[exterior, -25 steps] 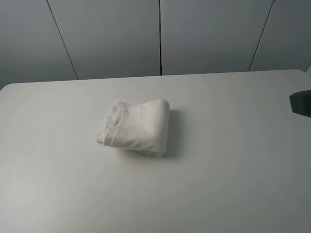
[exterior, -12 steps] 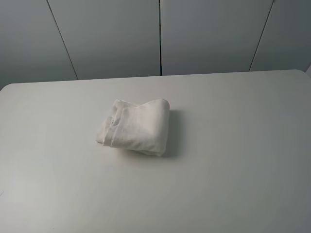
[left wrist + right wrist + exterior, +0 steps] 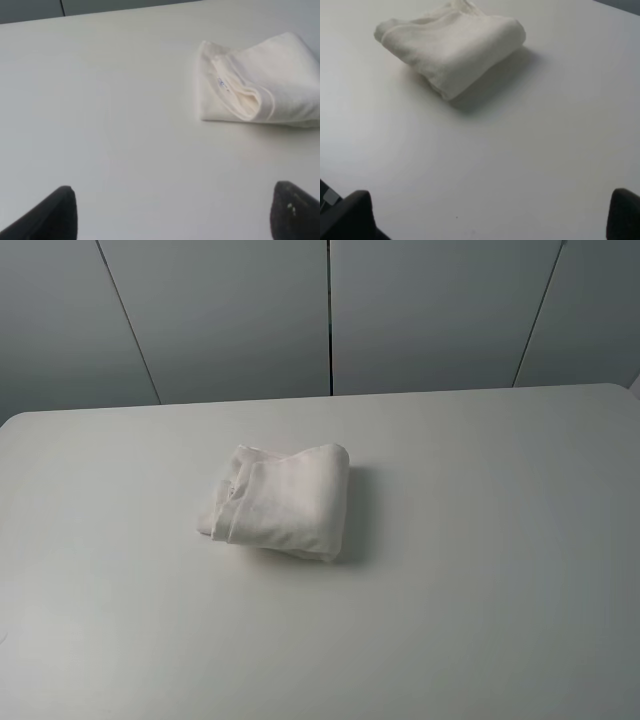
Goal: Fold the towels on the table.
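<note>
White and matte, the counter (image 3: 480,570) fills nearly everything I see, its far edge running below grey wall panels (image 3: 230,315) split by dark seams. Nothing of my arms shows in the high view.

On that surface, a little left of the middle, lies the towel (image 3: 283,502), white terry cloth folded into a thick, compact bundle. Its rounded fold faces the right side of the counter and throws a soft shadow there, while its layered open edges face left. In my left wrist view the towel (image 3: 260,82) shows those stacked edges, with the woven border band (image 3: 267,102) curving round the end and a small white label (image 3: 221,83) with dark print tucked among the layers; the print is too small to read. In my right wrist view the towel (image 3: 452,47) shows its smooth folded side.

My left claw (image 3: 172,212) hangs over bare counter, well apart from the towel, its two dark fingertips (image 3: 52,215) spread wide with nothing between them. My right claw (image 3: 487,215) is likewise spread wide and holds nothing, clear of the cloth.
</note>
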Motion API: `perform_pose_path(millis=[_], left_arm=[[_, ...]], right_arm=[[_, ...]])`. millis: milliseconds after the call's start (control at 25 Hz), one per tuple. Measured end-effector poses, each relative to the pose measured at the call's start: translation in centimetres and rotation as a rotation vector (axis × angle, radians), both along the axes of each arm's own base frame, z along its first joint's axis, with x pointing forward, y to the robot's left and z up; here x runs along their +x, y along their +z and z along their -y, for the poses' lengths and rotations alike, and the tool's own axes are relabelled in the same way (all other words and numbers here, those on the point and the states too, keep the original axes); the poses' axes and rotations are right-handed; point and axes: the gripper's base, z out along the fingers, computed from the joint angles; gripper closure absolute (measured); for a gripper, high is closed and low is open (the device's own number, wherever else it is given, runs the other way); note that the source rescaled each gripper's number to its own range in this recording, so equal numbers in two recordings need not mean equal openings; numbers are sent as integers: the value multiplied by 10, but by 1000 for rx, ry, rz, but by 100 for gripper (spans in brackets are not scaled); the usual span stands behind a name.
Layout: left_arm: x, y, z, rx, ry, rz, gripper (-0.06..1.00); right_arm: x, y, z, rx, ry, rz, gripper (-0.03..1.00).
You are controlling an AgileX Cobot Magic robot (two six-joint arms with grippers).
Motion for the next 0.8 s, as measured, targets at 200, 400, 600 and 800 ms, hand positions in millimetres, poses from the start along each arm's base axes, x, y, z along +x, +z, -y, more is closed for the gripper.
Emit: perform_pose_path(millis=[200, 400, 600, 800], left_arm=[[-1, 0, 1, 51, -51, 31, -4], [-1, 0, 0, 52, -23, 40, -4], [-1, 0, -1, 46, 108, 37, -4], [-1, 0, 0, 49, 244, 34, -4]], right_arm=[[0, 0, 0, -4, 0, 3, -3], [0, 0, 3, 8, -51, 6, -3], [-10, 0, 11, 49, -202, 77, -3], [-14, 0, 11, 54, -419, 114, -3]])
